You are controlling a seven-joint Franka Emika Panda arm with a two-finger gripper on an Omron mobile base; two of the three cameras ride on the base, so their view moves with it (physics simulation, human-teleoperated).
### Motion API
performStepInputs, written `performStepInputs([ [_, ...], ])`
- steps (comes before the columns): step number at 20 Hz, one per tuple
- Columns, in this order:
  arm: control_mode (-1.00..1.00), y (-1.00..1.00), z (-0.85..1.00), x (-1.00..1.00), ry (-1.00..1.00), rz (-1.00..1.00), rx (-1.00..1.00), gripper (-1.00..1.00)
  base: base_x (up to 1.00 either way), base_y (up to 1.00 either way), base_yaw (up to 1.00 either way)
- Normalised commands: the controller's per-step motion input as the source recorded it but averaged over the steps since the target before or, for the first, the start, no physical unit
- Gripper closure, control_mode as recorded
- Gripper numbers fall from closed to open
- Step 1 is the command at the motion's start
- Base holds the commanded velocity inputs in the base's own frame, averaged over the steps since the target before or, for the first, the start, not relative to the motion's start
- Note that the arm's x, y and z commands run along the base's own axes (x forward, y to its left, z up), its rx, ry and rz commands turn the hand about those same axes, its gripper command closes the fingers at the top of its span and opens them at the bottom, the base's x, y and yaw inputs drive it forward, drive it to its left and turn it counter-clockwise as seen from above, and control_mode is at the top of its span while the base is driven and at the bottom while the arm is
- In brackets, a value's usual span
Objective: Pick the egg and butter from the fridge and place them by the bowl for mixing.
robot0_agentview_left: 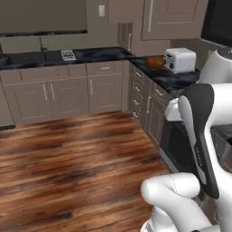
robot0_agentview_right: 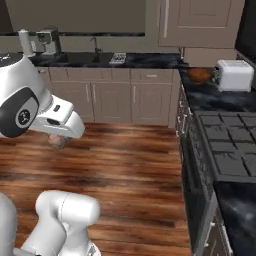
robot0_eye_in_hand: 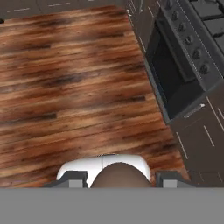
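Meanwhile, we hang over the wooden floor [robot0_eye_in_hand: 65, 78] beside the oven [robot0_eye_in_hand: 175, 78], our fingers [robot0_eye_in_hand: 72, 178] clamped on the egg [robot0_eye_in_hand: 120, 176], a rounded brown lump between them. Across the kitchen, the bowl [robot0_agentview_left: 155, 62] sits on the dark surface [robot0_agentview_left: 176, 79] just beside the white toaster [robot0_agentview_left: 180, 60], well apart from us.

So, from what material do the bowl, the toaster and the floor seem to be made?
The bowl looks like wood: reddish-brown and matte, though too small to show grain. The toaster looks like white plastic or painted metal, smooth with soft shading; which of the two stays open. The floor looks like varnished wooden planks, with dark and light brown grain streaks and a slight sheen.
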Motion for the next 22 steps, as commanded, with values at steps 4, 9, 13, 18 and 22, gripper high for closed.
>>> performStepInputs([
  [4,1.00,0.00,0.00,0.00,0.00,0.00,0.00,1.00,0.71,0.98,0.47],
  [9,1.00,0.00,0.00,0.00,0.00,0.00,0.00,1.00,1.00,0.51,0.09],
  [13,1.00,0.00,0.00,0.00,0.00,0.00,0.00,1.00,1.00,0.15,-0.03],
  [18,1.00,0.00,0.00,0.00,0.00,0.00,0.00,1.00,1.00,0.11,-0.13],
  [22,1.00,0.00,0.00,0.00,0.00,0.00,0.00,1.00,1.00,0.24,-0.22],
])
